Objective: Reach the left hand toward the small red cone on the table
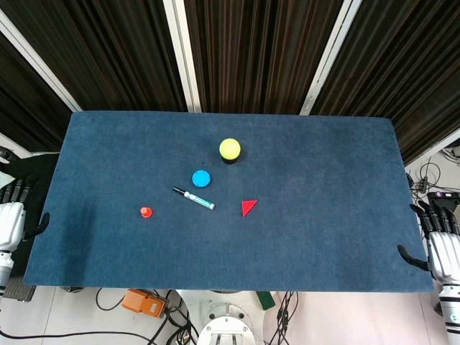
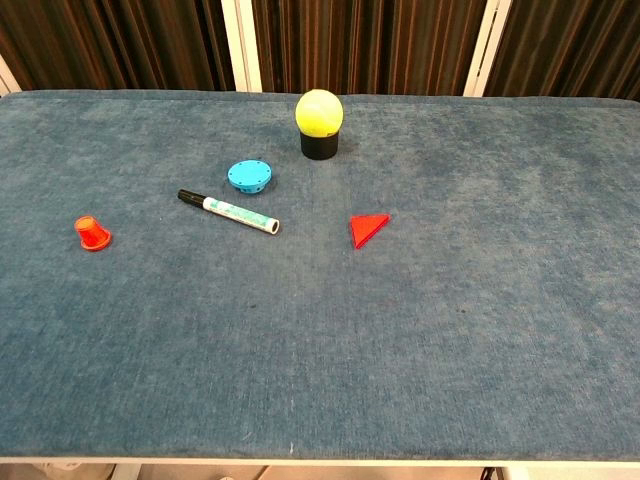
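Well apart: left hand [image 1: 10, 219] off table edge, empty, fingers apart; red cone [image 1: 146, 211] on cloth.

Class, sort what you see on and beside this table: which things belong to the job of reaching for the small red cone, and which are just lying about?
Belongs to the job:
small red cone
left hand, beside the table's edge

Just lying about:
yellow ball on a black base
blue disc
marker pen
red triangle
right hand
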